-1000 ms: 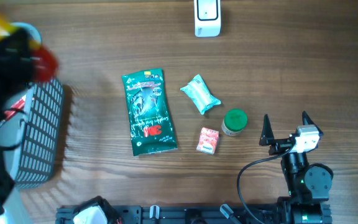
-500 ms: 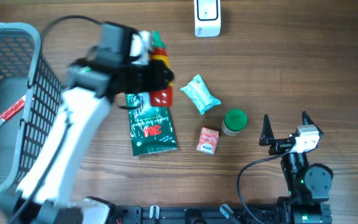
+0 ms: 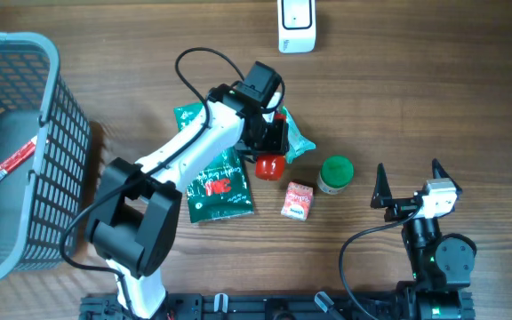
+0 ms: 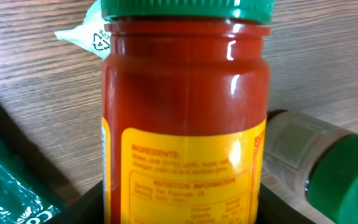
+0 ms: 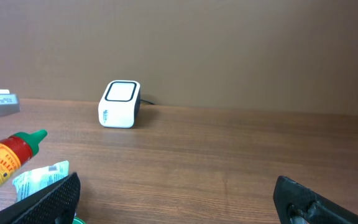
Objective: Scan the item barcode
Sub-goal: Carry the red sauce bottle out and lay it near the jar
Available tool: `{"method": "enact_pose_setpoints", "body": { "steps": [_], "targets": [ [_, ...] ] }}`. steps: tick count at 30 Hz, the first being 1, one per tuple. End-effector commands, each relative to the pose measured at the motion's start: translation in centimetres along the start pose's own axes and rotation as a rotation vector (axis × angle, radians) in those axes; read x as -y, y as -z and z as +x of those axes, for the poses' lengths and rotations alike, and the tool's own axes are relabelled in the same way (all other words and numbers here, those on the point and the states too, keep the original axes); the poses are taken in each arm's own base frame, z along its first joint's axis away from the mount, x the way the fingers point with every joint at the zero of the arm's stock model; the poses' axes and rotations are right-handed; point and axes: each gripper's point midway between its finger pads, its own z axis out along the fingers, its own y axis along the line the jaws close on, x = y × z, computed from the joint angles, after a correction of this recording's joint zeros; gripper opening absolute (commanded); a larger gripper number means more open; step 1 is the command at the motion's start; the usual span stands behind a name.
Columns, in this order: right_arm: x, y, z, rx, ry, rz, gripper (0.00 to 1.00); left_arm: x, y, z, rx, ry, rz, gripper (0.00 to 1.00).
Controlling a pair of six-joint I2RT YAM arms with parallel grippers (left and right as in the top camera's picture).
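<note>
Currently the right end effector sits by the near right corner of the tabletop, its fingers wide apart and holding nothing. Further in, around the middle, lie a small red box, a green-lidded jar, a pale green pouch and a dark green packet. A basket stands at the left edge.

Above that cluster the left end effector is clamped on the task's thing, a red sauce bottle with a green cap and a yellow label. The bottle hangs tilted over the gap between packet and pouch, close to the jar. The scanner, a small white block, stands at the far edge, well apart from the bottle.

The step in hand looks like setting the bottle down on the table. To do it well, lower it until the base rests clear of the pouch and jar, then let go. The wrist view shows only ingredient and nutrition print, and no barcode can be seen. For the scan, the bottle likely needs turning about its long axis until the code faces the scanner's window. Hold it steady and near the window rather than sweeping past. The surface is glossy, so a slight angle may cut the glare. Keep the grip firm, since a smooth round body could slip while it is rotated.
</note>
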Motion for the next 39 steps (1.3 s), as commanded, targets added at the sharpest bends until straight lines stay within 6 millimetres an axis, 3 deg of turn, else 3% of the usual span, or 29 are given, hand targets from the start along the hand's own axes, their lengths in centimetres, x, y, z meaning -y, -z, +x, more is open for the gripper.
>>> {"method": "enact_pose_setpoints", "body": {
  "steps": [1,8,12,18,27,29,32,34,35,36,39],
  "targets": [
    [0.1,0.0,0.0,0.003,0.017,0.009,1.00,0.2,-0.3,-0.3,0.033,-0.033,-0.041,0.54],
    [0.1,0.0,0.0,0.003,0.018,0.009,1.00,3.5,-1.4,-0.5,0.091,0.034,-0.013,0.54],
    [0.1,0.0,0.0,0.003,0.017,0.009,1.00,3.4,-2.7,-0.2,0.145,0.099,-0.121,0.57],
    [0.1,0.0,0.0,0.003,0.017,0.008,1.00,6.4,-4.4,-0.6,0.199,-0.156,-0.108,0.64],
    [0.1,0.0,0.0,0.003,0.018,0.008,1.00,7.9,-4.4,-2.3,0.275,-0.168,-0.056,0.66],
    [0.1,0.0,0.0,0.003,0.018,0.008,1.00,8.2,-4.1,-2.7,0.293,-0.168,-0.049,0.72],
    [0.1,0.0,0.0,0.003,0.017,0.009,0.99,9.2,0.0,-4.9,0.384,-0.220,-0.015,0.79],
    [0.1,0.0,0.0,0.003,0.018,0.009,1.00,9.5,4.6,-6.6,0.468,-0.239,-0.003,1.00],
    [0.1,0.0,0.0,0.003,0.018,0.008,1.00,9.2,6.8,-7.4,0.512,-0.224,-0.010,1.00],
    [0.1,0.0,0.0,0.003,0.018,0.009,1.00,8.5,10.7,-8.3,0.585,-0.195,-0.019,1.00],
    [0.1,0.0,0.0,0.003,0.018,0.009,0.99,6.2,17.7,-8.6,0.692,-0.137,-0.011,1.00]
  ]
}}
